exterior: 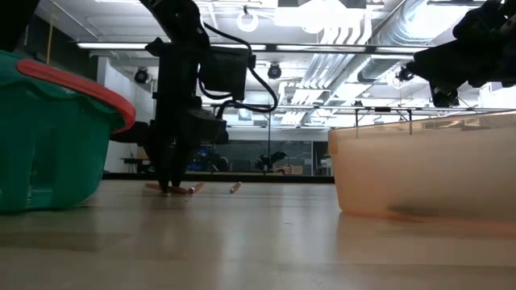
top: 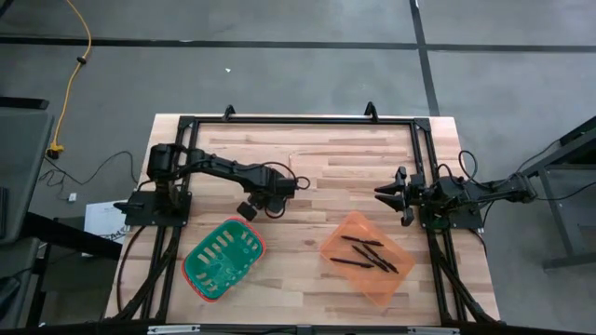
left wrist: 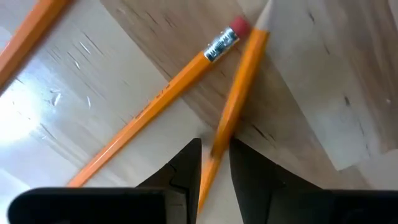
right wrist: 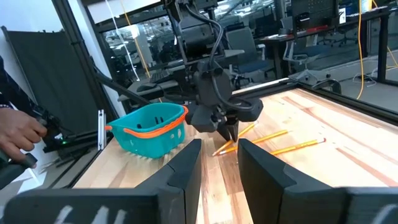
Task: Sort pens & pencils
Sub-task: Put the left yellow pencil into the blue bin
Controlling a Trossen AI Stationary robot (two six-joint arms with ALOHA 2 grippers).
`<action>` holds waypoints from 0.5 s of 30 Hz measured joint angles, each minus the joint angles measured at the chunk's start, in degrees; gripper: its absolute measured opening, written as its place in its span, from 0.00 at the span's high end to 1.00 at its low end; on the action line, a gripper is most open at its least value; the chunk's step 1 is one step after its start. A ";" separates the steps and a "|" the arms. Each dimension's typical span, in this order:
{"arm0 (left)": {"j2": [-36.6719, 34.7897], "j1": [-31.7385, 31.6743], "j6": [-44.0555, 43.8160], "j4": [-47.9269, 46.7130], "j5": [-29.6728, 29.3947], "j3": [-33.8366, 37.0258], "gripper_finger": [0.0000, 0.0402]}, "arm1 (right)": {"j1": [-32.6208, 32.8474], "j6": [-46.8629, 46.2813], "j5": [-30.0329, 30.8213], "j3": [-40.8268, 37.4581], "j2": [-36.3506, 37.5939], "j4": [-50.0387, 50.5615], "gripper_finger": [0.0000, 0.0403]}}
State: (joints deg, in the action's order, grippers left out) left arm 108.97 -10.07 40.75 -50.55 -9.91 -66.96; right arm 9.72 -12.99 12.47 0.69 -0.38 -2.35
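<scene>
Left gripper (left wrist: 214, 165) is down at the table mid-left, fingers (left wrist: 184, 168) still part open around the shaft of one of the pencils (left wrist: 239, 99), probably because the green basket (top: 223, 257) just in front of it is where pencils go; the other two pencils (right wrist: 297, 146) lie loose on the wood beside it. The pens (top: 365, 253) already sit together in the orange bin (top: 372, 284) at front right, so that half looks sorted. Right gripper (right wrist: 219, 163) waits near the table's right edge, fingers apart, gripping nothing.
</scene>
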 joint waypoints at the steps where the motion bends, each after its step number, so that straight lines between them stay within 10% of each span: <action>1: 0.00 -0.02 0.00 -0.04 0.00 0.00 0.82 | 0.02 0.00 0.00 0.00 0.02 0.00 0.76; 15: 0.00 -0.11 -2.87 0.37 2.81 0.08 0.86 | 0.02 -0.02 0.00 0.00 0.02 0.00 0.76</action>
State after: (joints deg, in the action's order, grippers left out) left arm 108.97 -10.17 37.88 -50.18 -7.11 -66.88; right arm 9.74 -13.02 12.47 0.69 -0.36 -2.35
